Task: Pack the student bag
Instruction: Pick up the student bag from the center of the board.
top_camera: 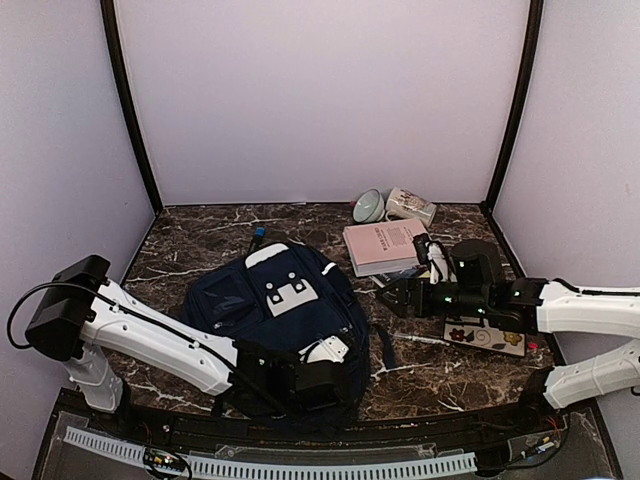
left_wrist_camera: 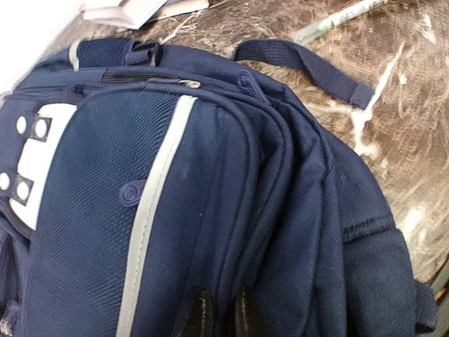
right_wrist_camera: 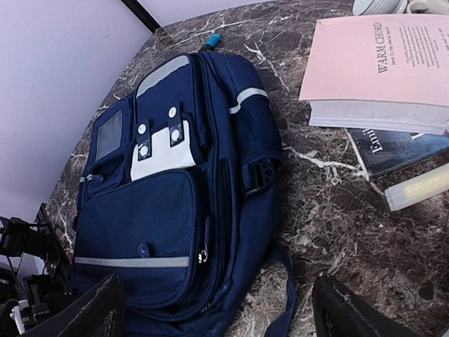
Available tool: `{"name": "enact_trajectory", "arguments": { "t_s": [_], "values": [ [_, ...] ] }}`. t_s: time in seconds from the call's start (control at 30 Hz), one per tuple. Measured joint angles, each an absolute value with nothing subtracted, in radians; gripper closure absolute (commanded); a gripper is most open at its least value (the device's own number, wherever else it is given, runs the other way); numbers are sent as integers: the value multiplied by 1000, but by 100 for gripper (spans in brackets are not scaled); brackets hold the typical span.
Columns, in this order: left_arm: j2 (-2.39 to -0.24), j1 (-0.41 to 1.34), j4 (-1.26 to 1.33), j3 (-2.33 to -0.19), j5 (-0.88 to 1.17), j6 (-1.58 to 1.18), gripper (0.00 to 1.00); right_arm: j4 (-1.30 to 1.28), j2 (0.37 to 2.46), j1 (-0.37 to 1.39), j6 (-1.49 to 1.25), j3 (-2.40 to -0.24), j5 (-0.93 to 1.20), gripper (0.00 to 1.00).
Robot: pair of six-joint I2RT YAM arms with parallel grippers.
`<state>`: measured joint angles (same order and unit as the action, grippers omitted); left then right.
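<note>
The backpack (top_camera: 280,310) lies flat at lower centre, reaching the table's (top_camera: 190,250) front edge. The left claw (left_wrist_camera: 223,316) is nearly closed, pinching the backpack's fabric. The right claw (right_wrist_camera: 217,309) gapes wide and empty, just below the books (top_camera: 385,245). A strip of marble separates the backpack and the books.

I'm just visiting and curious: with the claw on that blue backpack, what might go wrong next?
The left claw seems to pinch only a thin fold of the student bag, so the fabric may slip free. The pen lies beside the bag's loose strap; tugging the bag could roll it away.
</note>
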<state>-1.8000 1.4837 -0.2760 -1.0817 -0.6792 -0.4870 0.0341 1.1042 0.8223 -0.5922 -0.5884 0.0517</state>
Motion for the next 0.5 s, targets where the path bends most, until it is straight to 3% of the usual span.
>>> {"name": "enact_trajectory", "arguments": {
  "t_s": [0.33,0.5],
  "values": [
    [-1612,1478,-392,-952,-831,-595,100,111,1221,830,-601,-581,151,15],
    [-1427,1477,-323,-818,-826,-580,100,165,1293,842,-611,-583,177,22]
  ]
}}
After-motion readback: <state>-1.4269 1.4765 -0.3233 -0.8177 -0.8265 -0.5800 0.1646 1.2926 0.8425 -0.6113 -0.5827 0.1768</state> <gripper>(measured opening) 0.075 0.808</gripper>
